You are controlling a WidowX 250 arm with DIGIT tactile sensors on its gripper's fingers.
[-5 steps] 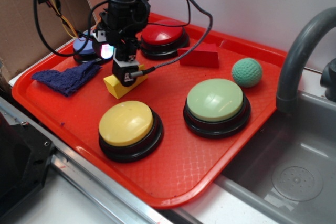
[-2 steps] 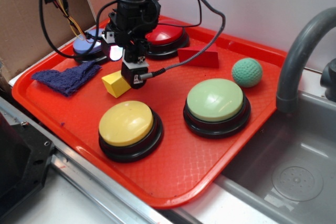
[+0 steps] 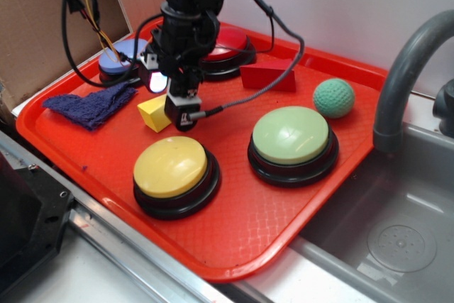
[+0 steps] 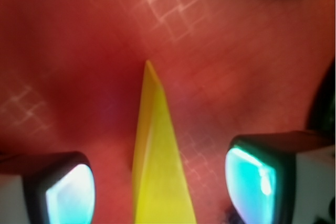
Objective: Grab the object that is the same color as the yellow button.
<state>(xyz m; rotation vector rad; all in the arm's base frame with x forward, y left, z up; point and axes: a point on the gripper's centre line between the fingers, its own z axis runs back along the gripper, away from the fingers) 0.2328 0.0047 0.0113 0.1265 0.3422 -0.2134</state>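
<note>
The object, a small yellow wedge block (image 3: 152,113), lies on the red tray (image 3: 248,225) just behind the yellow button (image 3: 170,167), a big dome on a black base. My gripper (image 3: 179,117) is down at the wedge's right part, hiding that end in the exterior view. In the wrist view the yellow wedge (image 4: 157,171) runs up between my two fingers, its thin tip pointing away. The gripper (image 4: 163,187) is open, with red tray showing on both sides between the wedge and the fingertips (image 4: 68,192).
Also on the tray are a pale green dome button (image 3: 291,135), a red wedge (image 3: 269,76), a green ball (image 3: 333,98), a red button (image 3: 230,44), a blue button (image 3: 117,58) and a dark blue cloth (image 3: 92,104). A sink (image 3: 404,239) with a grey faucet (image 3: 401,76) lies right.
My gripper has shifted a little right and toward the front along the wedge, so more of the wedge's left end shows. The wedge sits slightly further left than before.
</note>
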